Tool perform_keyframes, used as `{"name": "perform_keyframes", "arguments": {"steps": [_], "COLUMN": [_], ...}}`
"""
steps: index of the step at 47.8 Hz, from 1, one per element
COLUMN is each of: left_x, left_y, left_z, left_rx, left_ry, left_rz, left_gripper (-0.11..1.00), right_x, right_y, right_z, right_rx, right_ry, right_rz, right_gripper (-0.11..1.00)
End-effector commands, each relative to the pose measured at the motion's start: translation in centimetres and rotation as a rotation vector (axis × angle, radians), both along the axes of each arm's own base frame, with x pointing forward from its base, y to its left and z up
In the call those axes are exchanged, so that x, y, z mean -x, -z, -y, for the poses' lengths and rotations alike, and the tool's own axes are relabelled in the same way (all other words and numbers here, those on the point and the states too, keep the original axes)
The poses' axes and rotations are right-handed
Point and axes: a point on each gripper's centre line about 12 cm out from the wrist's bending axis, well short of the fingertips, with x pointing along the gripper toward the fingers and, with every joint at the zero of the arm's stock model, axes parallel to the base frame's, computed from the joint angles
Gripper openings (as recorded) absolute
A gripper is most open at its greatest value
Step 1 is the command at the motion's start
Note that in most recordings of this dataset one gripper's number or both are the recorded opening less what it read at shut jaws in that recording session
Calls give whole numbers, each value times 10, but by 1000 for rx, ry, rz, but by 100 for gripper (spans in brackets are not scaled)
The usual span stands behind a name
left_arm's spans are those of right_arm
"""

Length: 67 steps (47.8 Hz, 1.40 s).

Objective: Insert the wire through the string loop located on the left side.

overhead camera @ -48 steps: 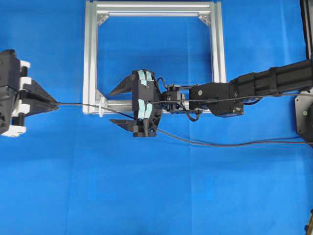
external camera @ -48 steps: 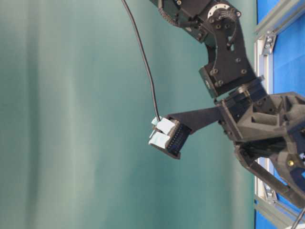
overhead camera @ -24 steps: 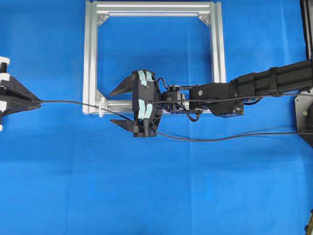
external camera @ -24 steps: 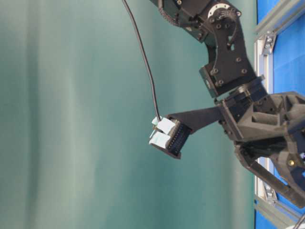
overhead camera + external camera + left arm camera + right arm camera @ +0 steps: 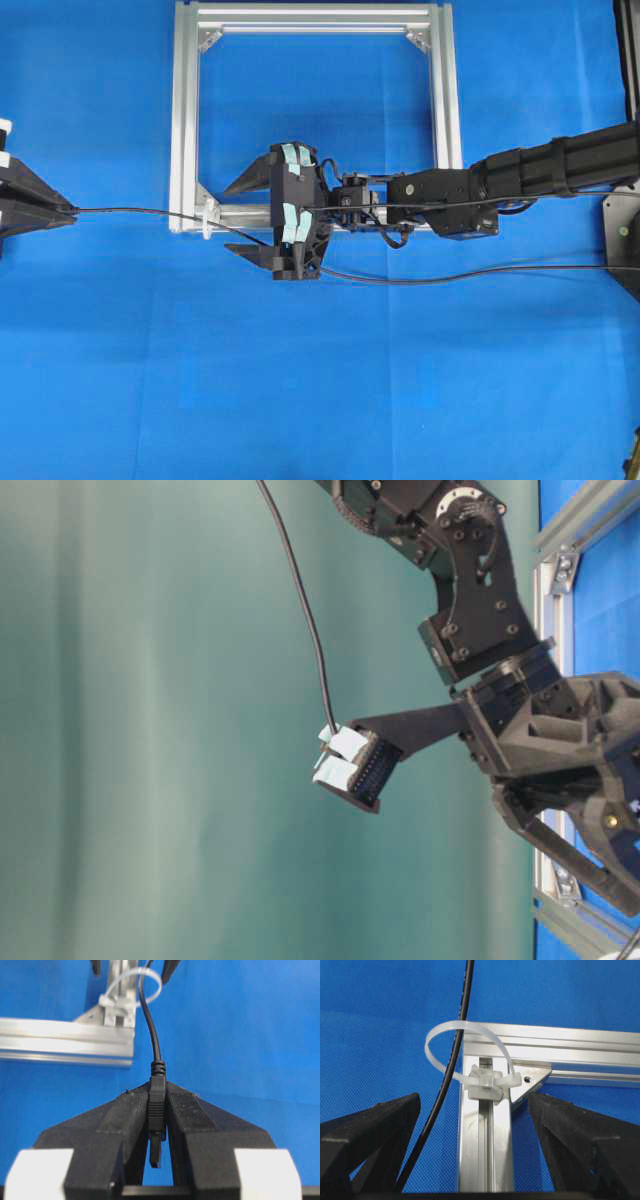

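The thin black wire [image 5: 140, 211] runs from my left gripper [image 5: 70, 210], at the left edge, through the small white string loop [image 5: 208, 218] on the frame's lower left corner. From there it passes under the right gripper and trails off to the right. In the left wrist view my left gripper [image 5: 158, 1091] is shut on the wire's plug [image 5: 156, 1110], and the wire rises from it through the string loop [image 5: 156, 985]. My right gripper [image 5: 228, 218] stands open, its jaws on either side of the loop. In the right wrist view the wire [image 5: 451, 1060] threads the loop [image 5: 432, 1042] above its white mount [image 5: 485, 1085].
A square aluminium frame [image 5: 185, 100] lies on the blue mat, and the right arm [image 5: 550, 170] reaches over its lower bar. A black base [image 5: 625, 230] sits at the right edge. The table-level view shows the right arm [image 5: 480, 630] against a green backdrop.
My left gripper has drawn further left with the plug, pulling more wire through the loop. The slack wire on the right has straightened and risen. The right gripper has stayed still.
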Motion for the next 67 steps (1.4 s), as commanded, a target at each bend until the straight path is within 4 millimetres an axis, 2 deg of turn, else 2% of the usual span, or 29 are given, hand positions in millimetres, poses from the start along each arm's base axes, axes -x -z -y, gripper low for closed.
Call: {"name": "perform_keyframes", "arguments": {"steps": [1,20,23,31,33,35,41,45,59,67], "left_x": [-2,-3,-3,-2,-2,-2,-2,-3,-2,-5], "left_y": [-5,-4,-4,-4,-4,-4,-4,-5,-16,-27], "left_z": [0,0,0,0,0,0,0,0,0,-1], "left_rx": [-4,8,9,8,8,8,8,8,2,0], "left_ry": [3,-4,-5,-4,-4,-4,-4,-4,-2,-6], "left_rz": [22,24,24,22,21,21,22,32,98,191], "left_gripper": [6,8,20,72,81,87,81,81,81,81], "right_x": [-3,-3,-3,-4,-4,-4,-4,-3,4,8], "right_y": [-24,-23,-23,-24,-25,-25,-28,-37,-84,-103], "right_z": [-1,-1,-1,0,-1,-1,-1,-1,-1,-1], "right_rx": [2,2,2,1,2,2,1,1,3,4], "right_ry": [-1,-1,-1,0,-1,-1,0,0,-1,-1], "right_rz": [58,57,57,58,58,61,66,81,140,164], "right_gripper": [98,98,98,98,98,98,98,98,98,98]}}
